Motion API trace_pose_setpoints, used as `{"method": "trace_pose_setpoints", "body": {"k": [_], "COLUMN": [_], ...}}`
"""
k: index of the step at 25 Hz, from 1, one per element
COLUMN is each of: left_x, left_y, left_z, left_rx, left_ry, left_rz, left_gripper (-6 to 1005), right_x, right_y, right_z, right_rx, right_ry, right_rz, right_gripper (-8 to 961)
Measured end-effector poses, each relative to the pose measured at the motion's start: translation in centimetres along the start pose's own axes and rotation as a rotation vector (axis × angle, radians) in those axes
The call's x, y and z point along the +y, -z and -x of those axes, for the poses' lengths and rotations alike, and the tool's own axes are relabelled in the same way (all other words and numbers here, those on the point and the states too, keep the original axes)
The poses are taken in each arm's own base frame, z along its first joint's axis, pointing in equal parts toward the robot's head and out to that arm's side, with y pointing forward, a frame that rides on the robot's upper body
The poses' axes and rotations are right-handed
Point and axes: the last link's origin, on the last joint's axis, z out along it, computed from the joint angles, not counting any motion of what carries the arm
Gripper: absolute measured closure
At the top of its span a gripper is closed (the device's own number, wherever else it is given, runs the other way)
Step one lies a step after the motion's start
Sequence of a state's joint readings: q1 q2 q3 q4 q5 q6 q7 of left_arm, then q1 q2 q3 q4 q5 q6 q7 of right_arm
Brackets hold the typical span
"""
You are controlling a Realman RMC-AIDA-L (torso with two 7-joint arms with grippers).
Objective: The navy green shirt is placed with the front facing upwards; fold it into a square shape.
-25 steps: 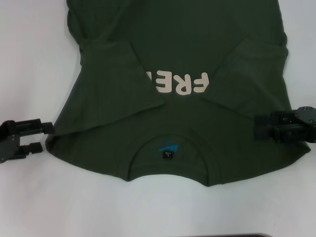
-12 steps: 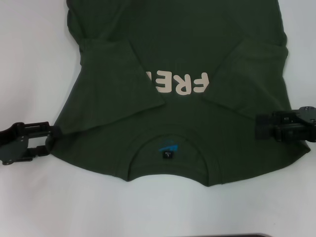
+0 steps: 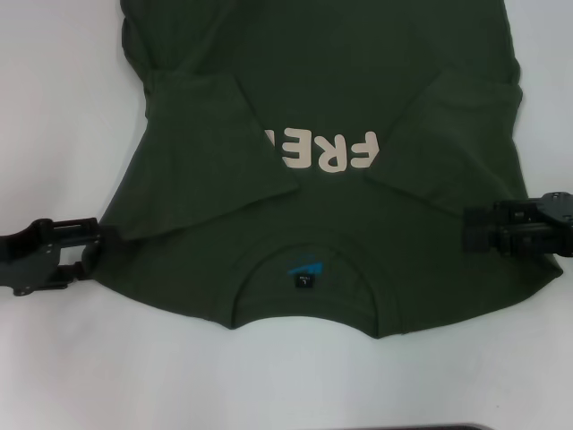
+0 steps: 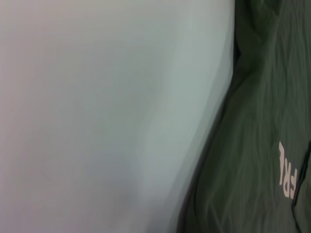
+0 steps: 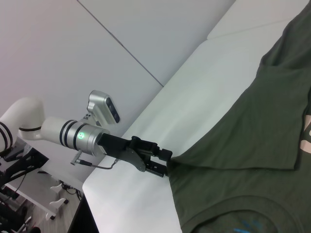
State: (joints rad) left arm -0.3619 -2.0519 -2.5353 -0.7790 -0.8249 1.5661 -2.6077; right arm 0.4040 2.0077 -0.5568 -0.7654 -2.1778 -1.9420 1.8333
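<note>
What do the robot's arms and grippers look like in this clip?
The left arm is glossy white with black joint bands, a silver wrist with a glowing green light, a thin cable and a grey camera module. The left gripper and right gripper are matte black, angular, two-fingered.

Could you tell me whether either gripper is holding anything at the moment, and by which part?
Nothing is clearly held yet. The left gripper, open, straddles the shoulder edge of the navy green shirt; the right gripper rests at the opposite shoulder.
</note>
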Motion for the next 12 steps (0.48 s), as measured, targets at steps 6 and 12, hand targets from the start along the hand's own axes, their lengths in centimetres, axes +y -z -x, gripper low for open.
{"method": "trace_pose_setpoints", "body": {"k": [6, 12], "left_x": [0.28, 0.87], "left_y": [-0.32, -0.69], "left_z": [0.04, -0.13], "left_rx": [-0.005, -0.01], "left_ry": [-0.002, -0.012], "left_rz": [0.009, 0.024], "left_gripper": [256, 298], "right_x": [0.07, 0.09], "right_y": [0.02, 0.09], "right_z": [-0.03, -0.18], "right_rx": [-0.002, -0.003], "right_ry": [-0.001, -0.005], "right_rz": [0.004, 0.004], "right_gripper": [177, 177]}}
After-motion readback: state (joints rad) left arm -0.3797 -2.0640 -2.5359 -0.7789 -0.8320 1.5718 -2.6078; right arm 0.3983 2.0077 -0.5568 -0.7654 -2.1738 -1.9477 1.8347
